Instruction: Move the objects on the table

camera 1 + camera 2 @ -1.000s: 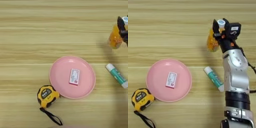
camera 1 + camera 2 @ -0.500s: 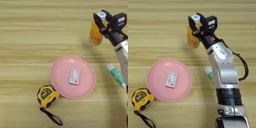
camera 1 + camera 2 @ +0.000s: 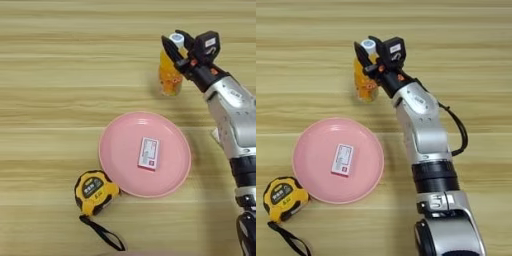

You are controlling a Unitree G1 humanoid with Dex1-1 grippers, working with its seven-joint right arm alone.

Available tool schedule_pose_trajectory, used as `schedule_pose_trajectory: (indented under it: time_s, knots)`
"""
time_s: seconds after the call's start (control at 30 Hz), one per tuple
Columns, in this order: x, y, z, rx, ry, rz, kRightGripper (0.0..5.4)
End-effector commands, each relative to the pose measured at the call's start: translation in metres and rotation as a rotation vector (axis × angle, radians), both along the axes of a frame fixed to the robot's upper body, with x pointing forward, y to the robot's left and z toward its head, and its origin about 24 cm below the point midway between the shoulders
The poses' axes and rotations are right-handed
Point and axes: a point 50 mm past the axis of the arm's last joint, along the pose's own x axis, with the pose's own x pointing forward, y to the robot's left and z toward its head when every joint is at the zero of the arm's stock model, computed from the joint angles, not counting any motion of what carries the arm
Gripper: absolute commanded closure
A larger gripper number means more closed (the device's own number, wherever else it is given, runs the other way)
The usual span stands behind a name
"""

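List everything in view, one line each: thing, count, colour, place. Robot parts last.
juice bottle: one, orange with a white cap, upright beyond the plate, between the gripper's fingers.
plate: one, pink, round, near the middle of the table.
small card or packet: one, white with red print, lying flat in the plate.
tape measure: one, yellow and black with a black strap, near-left of the plate, beside its rim.
glue stick: one, only a white sliver showing behind the forearm, right of the plate.
table: one, light wood with lengthwise grain, under everything.
right gripper: one, black fingers, closed around the bottle's top.
right forearm: one, silver, reaching in from the near edge.
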Motion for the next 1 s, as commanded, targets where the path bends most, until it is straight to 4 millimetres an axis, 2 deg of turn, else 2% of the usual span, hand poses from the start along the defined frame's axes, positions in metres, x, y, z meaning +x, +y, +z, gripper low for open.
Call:
schedule_pose_trajectory:
  time_s: [0.03, 0.37, 1.0]
  knots:
    - [0.019, 0.014, 0.06, 0.008, -0.24, 0.024, 3.63]
    - [0.039, 0.027, 0.043, 0.016, -0.19, 0.025, 3.63]
    - [0.038, 0.026, 0.038, 0.041, -0.208, 0.027, 3.63]
